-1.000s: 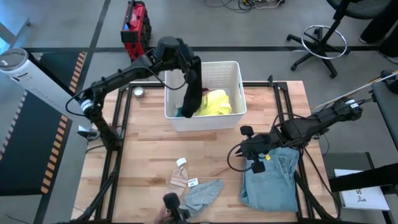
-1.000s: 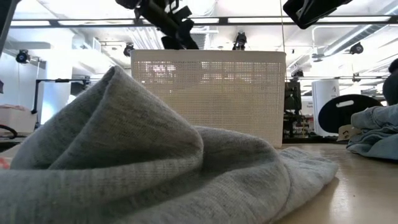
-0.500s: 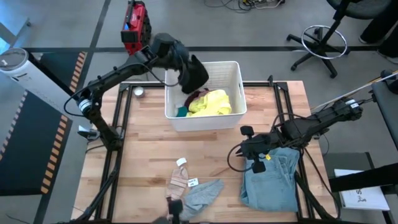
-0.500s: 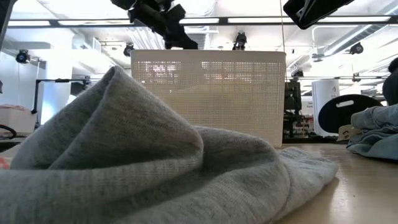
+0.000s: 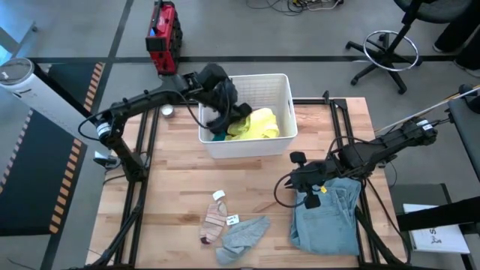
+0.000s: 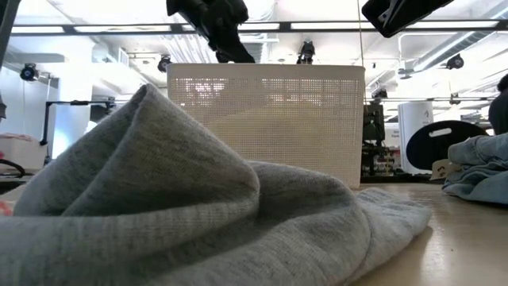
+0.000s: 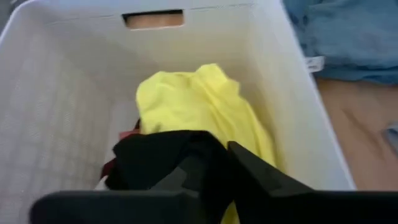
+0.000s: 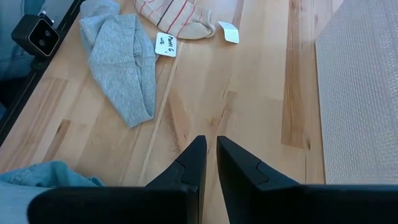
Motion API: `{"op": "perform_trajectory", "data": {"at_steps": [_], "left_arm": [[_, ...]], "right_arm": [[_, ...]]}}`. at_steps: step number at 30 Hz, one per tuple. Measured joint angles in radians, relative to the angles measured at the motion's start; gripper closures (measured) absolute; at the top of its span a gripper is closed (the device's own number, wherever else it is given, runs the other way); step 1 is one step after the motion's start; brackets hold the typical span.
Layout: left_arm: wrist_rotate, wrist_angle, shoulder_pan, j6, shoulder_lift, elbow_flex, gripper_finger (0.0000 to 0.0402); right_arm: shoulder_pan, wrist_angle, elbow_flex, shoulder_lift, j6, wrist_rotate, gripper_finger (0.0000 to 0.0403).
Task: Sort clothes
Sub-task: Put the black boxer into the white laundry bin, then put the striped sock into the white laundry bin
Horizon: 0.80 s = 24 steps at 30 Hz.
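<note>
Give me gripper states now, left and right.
Left gripper: inside the white basket, shut on the black garment.
Right gripper: shut, empty, above the table beside the jeans.

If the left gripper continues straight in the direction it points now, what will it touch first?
Most likely the black garment directly ahead of the left gripper, lying in the white basket beside the yellow top. Depth is unclear; it may already be touching.

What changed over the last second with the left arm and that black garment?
The left gripper dropped from above the white slatted basket down into it, lowering the black garment beside the yellow top; it remains gripped. Right gripper, jeans, grey piece and striped sock unchanged.
</note>
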<state>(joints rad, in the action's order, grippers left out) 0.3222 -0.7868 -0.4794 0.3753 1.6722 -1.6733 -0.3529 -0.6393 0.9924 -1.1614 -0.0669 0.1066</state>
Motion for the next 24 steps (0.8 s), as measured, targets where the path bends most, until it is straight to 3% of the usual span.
{"op": "perform_trajectory", "data": {"at_steps": [5,13,17,24], "left_arm": [[-0.125,-0.002,0.027,-0.019,-0.001,0.0,0.028],[-0.155,-0.122,0.096,-0.048,-0.053,0.0,0.0157],[-0.279,-0.153,0.163,-0.069,-0.105,0.0,0.0118],[-0.298,-0.352,0.309,-0.253,-0.165,0.0,0.0089]], "right_arm": [[0.0,0.0,0.0,0.0,0.0,0.0,0.038],[0.0,-0.001,0.0,0.0,0.0,0.0,0.038],[0.0,-0.001,0.0,0.0,0.0,0.0,0.0379],[0.0,-0.001,0.0,0.0,-0.008,0.0,0.0378]]}}
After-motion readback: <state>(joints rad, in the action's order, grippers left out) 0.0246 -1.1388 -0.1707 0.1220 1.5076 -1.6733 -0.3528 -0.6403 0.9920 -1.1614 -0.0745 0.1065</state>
